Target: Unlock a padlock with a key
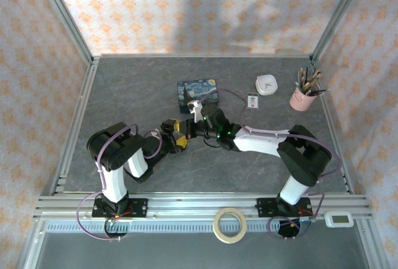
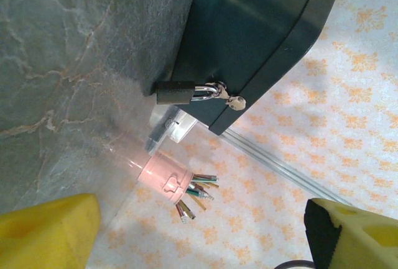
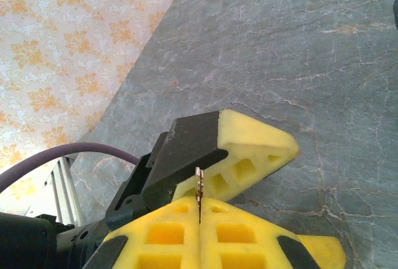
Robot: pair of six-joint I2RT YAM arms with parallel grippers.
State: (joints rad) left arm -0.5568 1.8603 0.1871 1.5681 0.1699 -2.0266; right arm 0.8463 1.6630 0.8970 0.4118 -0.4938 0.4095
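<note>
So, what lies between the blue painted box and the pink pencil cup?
In the top view: a small white card nearer the box, and a white rounded container nearer the cup.

Top view bright and even, light from the near side; broad grey shadows on the orange-patterned back wall. Left wrist: glint on the silver shackle of the small dark-bodied padlock, left gripper's yellow foam fingertips blurred, pink pencil cup soft. Right wrist: thin silvery key crisp
</note>
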